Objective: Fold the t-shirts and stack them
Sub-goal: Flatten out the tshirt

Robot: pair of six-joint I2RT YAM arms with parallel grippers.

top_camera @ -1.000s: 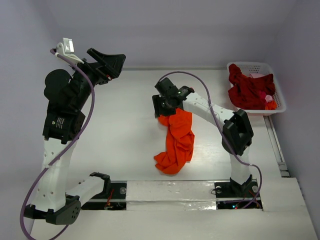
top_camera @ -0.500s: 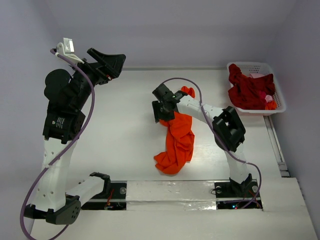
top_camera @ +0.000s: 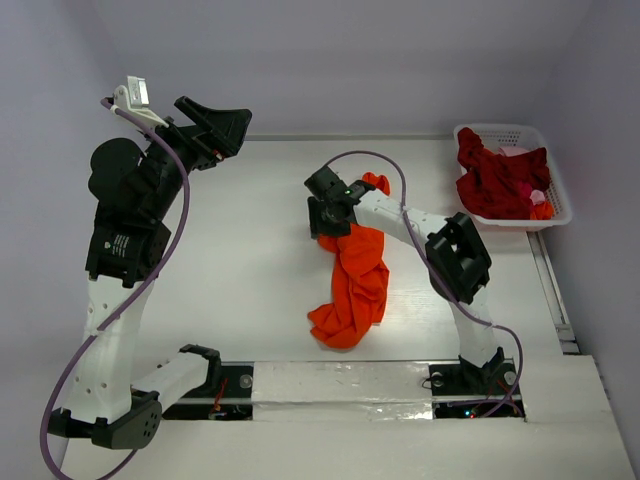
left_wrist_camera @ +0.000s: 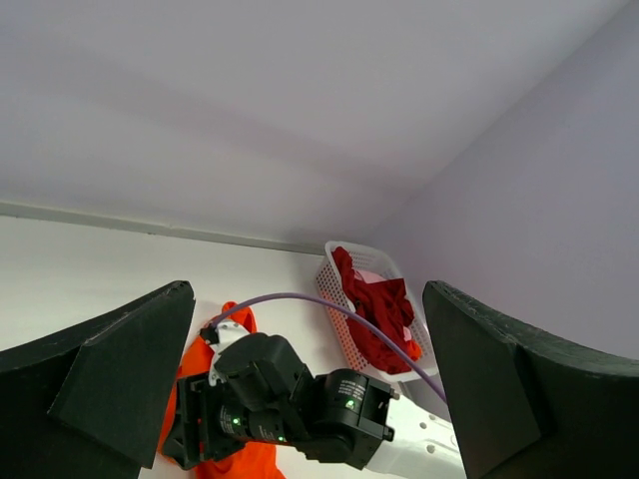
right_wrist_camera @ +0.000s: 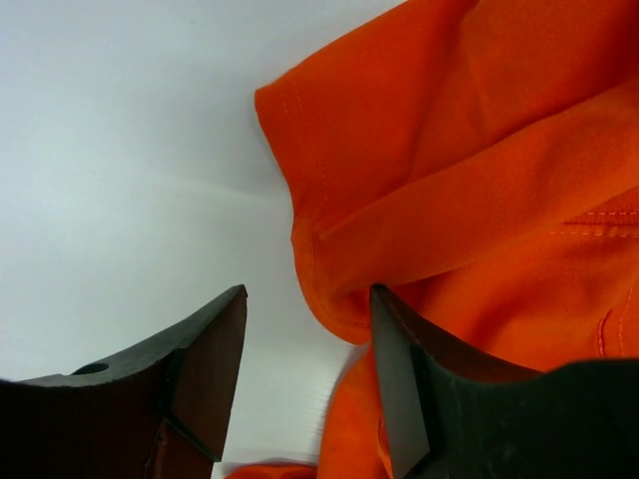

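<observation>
The bright orange t-shirt (top_camera: 355,285) lies crumpled in a long heap at the table's middle, and a bit of it shows beyond my right wrist. My right gripper (top_camera: 322,215) is low at the shirt's far end. In the right wrist view it (right_wrist_camera: 308,294) is open, with a folded hem of the orange shirt (right_wrist_camera: 479,180) lying between the jaws against the right finger. My left gripper (top_camera: 222,135) is raised high at the far left, open and empty. The dark red t-shirts (top_camera: 500,180) are piled in the basket.
The white lattice basket (top_camera: 505,130) stands at the table's far right corner and also shows in the left wrist view (left_wrist_camera: 344,309). The right arm's purple cable arches over the shirt's far end. A back wall borders the table's far edge.
My right arm has folded, its elbow swinging to the left, while the gripper stayed at the shirt's far end. A bit of orange cloth now shows beyond the wrist. The left arm has not moved.
</observation>
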